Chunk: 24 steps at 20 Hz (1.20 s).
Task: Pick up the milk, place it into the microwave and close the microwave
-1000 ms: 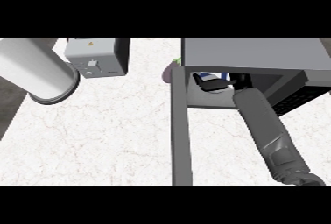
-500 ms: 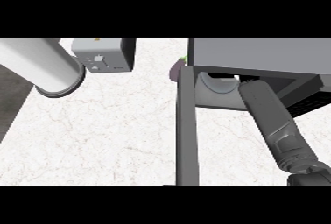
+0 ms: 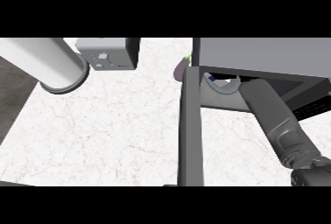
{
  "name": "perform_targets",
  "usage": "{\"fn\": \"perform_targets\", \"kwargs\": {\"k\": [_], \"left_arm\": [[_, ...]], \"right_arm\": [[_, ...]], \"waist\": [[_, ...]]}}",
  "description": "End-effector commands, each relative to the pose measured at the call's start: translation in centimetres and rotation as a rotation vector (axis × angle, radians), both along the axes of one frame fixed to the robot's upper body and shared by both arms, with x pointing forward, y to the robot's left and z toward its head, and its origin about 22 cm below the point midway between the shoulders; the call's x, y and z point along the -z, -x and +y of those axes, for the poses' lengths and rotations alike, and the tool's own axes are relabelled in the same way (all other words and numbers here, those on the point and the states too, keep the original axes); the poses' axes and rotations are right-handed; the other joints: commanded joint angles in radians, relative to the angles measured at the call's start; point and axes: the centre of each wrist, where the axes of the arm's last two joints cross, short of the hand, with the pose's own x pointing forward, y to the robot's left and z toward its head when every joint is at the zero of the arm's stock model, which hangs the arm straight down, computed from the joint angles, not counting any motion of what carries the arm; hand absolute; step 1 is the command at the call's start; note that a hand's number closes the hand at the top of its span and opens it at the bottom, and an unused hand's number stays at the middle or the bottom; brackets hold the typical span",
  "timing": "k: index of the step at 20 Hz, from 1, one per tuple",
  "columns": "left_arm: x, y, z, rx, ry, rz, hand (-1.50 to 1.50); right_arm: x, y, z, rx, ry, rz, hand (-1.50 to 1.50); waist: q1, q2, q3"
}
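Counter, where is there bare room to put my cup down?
The wide white stretch of counter between the pale cylinder, the grey box and the open microwave door is bare. Inside the microwave it is crowded: the right forearm fills the opening.

Grey box [image 3: 107, 53] on white counter [image 3: 110, 131]; purple vegetable [image 3: 180, 70] right of it.

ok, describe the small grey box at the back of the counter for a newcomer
Find the open microwave on the right of the white marble counter, then go left past its open door along the far edge. The box stands there beside the pale cylinder; it alone is square, light grey, with small marks on top.
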Motion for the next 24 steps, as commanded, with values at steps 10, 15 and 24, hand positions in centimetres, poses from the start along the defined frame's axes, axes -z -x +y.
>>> {"fn": "perform_targets", "kwargs": {"k": [10,15,24], "left_arm": [[0.7,-1.4,-2.4,0.090,0.025,-0.007,-1.50],[1.2,-1.7,-3.6,0.160,0.035,0.010,-1.50],[-0.4,-1.5,-6.4,0.188,-0.007,-0.001,-1.50]], "right_arm": [[1.6,0.7,0.7,-0.179,-0.166,0.025,-1.50],[2.3,1.2,-0.8,-0.232,-0.274,0.011,-1.50],[6.5,3.9,-1.8,-0.352,-0.375,0.060,-1.50]], "waist": [[-0.022,-0.014,0.001],[-0.035,-0.020,0.000],[-0.097,-0.049,-0.003]]}}
